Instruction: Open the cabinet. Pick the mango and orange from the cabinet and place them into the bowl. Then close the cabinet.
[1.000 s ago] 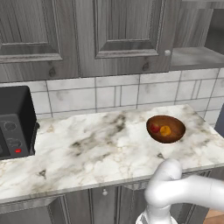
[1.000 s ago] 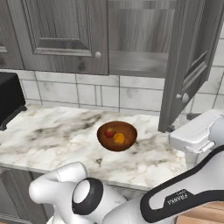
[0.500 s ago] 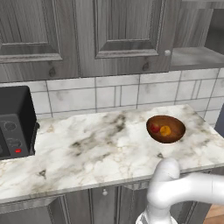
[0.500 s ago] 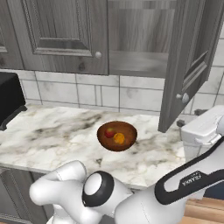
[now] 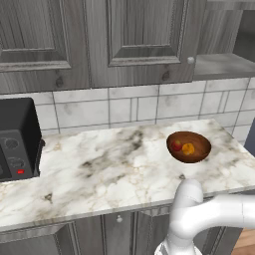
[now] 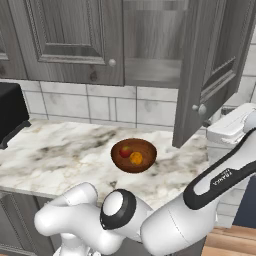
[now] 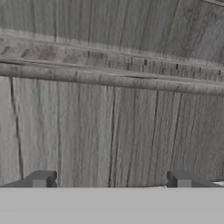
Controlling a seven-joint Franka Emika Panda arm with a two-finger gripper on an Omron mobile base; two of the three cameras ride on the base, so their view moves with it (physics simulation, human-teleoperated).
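Note:
The cabinet's [image 6: 150,45] left door [image 5: 144,35] is closed, while its right door [image 6: 210,65] stands swung out over the counter, baring a grey shelf [image 6: 150,75]. On the counter sits the brown bowl [image 5: 200,149] [image 6: 146,148] with the mango [image 5: 176,145] [image 6: 125,151] and the orange [image 5: 188,148] [image 6: 136,158] inside it. My gripper [image 7: 112,179] is open, its fingertips [image 7: 41,178] wide apart and close against grey wood grain. The white hand [image 6: 231,127] hovers at the far right, just beyond the open door's lower edge.
A black microwave [image 5: 17,139] [image 6: 10,112] stands at the counter's left end. The marble counter [image 5: 99,169] runs below a tiled wall. Another closed grey door [image 5: 30,35] hangs to the left. My own arm [image 6: 220,175] crosses the lower right.
My hand has risen a little at the right, behind the open door. The bowl and fruit have not moved, but the right door has swung a little.

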